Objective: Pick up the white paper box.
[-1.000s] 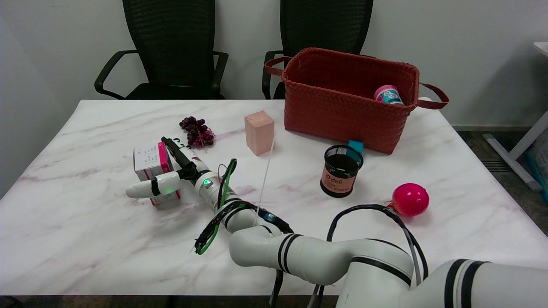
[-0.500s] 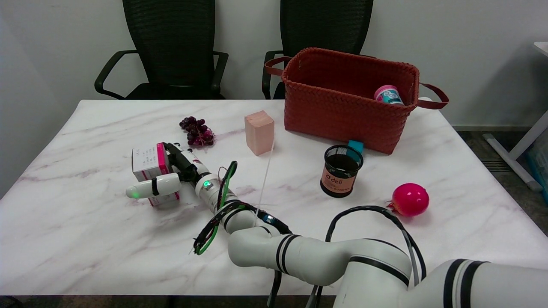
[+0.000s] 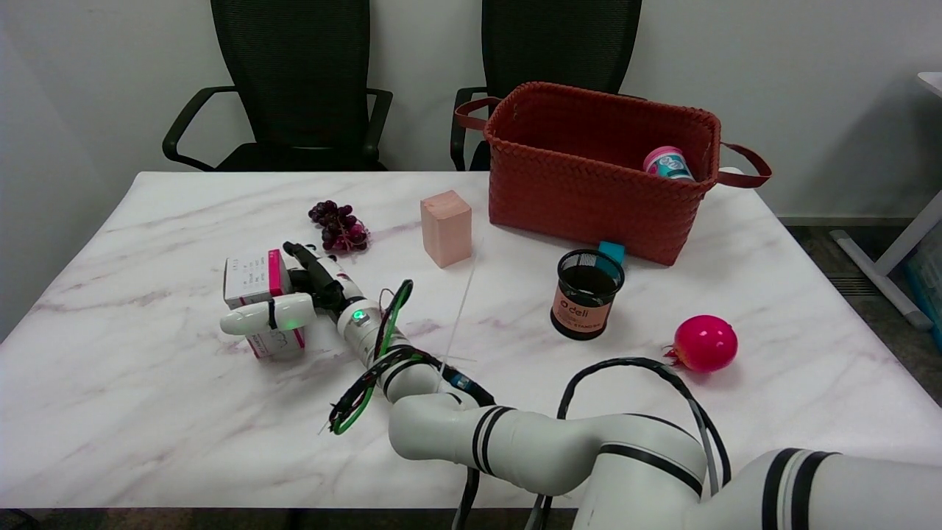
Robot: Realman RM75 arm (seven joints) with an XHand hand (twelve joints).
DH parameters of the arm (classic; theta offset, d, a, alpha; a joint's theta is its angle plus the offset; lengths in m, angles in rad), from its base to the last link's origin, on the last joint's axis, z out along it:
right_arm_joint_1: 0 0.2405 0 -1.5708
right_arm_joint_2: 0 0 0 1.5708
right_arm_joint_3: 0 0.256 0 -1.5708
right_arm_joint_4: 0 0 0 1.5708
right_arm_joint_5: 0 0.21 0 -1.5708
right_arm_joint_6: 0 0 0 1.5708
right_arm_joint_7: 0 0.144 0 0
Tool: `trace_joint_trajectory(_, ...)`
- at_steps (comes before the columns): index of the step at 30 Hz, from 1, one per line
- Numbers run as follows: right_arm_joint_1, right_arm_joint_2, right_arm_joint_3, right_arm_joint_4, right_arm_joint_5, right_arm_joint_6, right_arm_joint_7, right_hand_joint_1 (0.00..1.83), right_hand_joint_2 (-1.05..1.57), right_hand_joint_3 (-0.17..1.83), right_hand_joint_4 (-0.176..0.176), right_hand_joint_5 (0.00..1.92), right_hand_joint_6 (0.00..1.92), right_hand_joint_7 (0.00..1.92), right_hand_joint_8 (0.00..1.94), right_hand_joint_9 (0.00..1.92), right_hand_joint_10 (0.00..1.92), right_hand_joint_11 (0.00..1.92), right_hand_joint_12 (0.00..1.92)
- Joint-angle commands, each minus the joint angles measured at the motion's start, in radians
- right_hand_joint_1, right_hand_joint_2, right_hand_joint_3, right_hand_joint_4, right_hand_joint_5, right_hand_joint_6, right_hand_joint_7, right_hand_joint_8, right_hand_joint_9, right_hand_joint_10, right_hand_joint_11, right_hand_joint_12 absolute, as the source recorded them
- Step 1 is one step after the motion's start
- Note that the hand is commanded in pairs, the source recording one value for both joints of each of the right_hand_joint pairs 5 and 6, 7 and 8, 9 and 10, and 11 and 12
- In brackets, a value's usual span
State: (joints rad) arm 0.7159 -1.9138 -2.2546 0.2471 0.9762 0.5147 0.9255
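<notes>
We see the right hand [image 3: 294,298] at the left of the frame, only starting to close around the white paper box [image 3: 256,294], which carries pink panels. A white finger lies across the box's near face while dark fingers [image 3: 309,261] are still off to its right, so the box is not yet clamped; that looks to us like the start of a wrap chosen because thin card would crush under a single hard pinch. The box sits tilted, its top leaning toward the left of the frame. We cannot tell whether its lower corner touches the desk [image 3: 147,412] or has just left it.

The arm reaches in from the lower right and runs low over the marble, which keeps the wrist level with the box's side faces.

Nothing else crowds the grip. The bunch of dark grapes [image 3: 338,225] lies just above the hand, apart from it. The pink block [image 3: 446,227] stands upright near the centre. The mesh pen cup [image 3: 586,292], the pink ball [image 3: 705,343] and the woven red basket [image 3: 559,184] are well off to the right.
</notes>
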Motion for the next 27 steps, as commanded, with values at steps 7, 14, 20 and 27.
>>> trace_joint_trajectory(7,-0.004,-0.006,0.003,0.008,0.053,0.004,-0.004,1.19,-0.03,-0.17,0.0,0.52,0.52,1.0,1.0,0.84,0.84,0.39,0.39)
trace_joint_trajectory(14,-0.006,-0.006,0.003,0.005,0.052,-0.007,-0.006,1.31,0.46,0.45,0.0,0.98,0.98,1.2,1.2,1.07,1.07,0.83,0.83)
trace_joint_trajectory(20,-0.008,-0.007,0.001,0.007,0.053,-0.006,-0.006,1.37,0.97,0.54,0.0,1.6,1.6,1.37,1.37,1.22,1.22,1.08,1.08)
trace_joint_trajectory(27,-0.032,0.007,0.001,0.076,0.044,0.026,-0.006,1.37,1.07,0.53,0.0,1.64,1.64,1.4,1.4,1.25,1.25,1.14,1.14)
